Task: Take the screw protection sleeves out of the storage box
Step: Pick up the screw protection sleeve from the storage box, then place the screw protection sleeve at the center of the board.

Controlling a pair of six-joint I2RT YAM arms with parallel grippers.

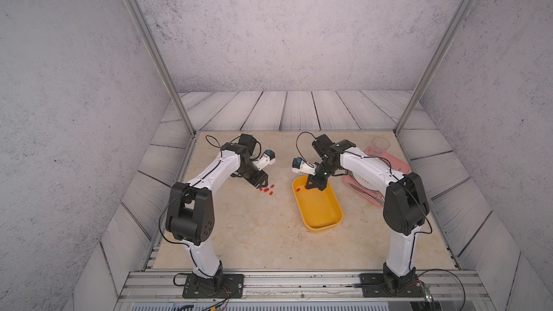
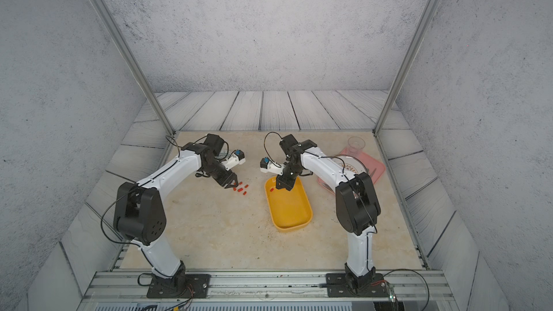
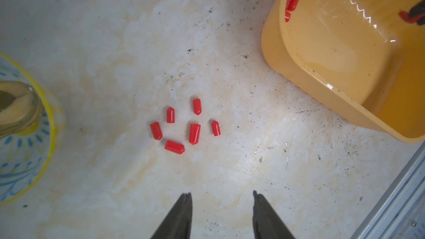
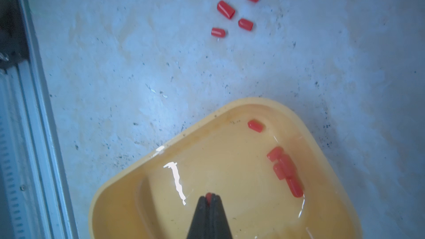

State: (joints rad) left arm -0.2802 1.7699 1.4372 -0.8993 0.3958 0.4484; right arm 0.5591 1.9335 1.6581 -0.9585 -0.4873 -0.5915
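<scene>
Screw protection sleeves (image 4: 285, 166): right wrist, not top views, shows right pincer (image 4: 209, 196) grasping one; left pincer (image 3: 222, 195) released.

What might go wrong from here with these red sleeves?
1. The right gripper pinches one sleeve only at its very tips; it may slip and drop into the storage box.
2. The clustered sleeves lie against the box wall, so the next pinch may catch several or hit the wall.
3. The open left gripper hovers near the table pile and might scatter it.
</scene>
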